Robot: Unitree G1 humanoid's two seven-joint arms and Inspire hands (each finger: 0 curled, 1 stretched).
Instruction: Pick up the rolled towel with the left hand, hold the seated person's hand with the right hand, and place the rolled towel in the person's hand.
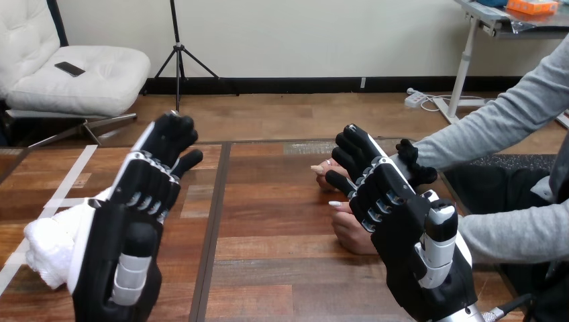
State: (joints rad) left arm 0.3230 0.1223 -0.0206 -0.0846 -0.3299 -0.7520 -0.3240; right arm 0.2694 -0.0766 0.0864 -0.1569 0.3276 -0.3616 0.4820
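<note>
White rolled towel point(47, 245) of soft terry cloth lies on the brown wooden tabletop point(268, 268) at the near left, its right part hidden behind the left robot hand point(127, 228). That robot hand has its fingers stretched forward and fairly straight, thumb down at the near side. Nothing is gripped, and I cannot tell whether it touches the cloth.

At the near right, the right robot hand point(402, 228) reaches forward with its fingers spread and only slightly bent, holding nothing. Just past it, the person's nearer hand point(350, 231) rests on the tabletop, partly under the robot's fingers. The person's farther hand point(324, 176) shows beside the fingertips. No finger or thumb is seen curled round either one.

By my reading the task is at its start, with the pick-up still to come and neither grasp made. The next move calls for the left robot hand to turn toward the towel and close round the roll, while the right settles gently onto the person's hand.
</note>
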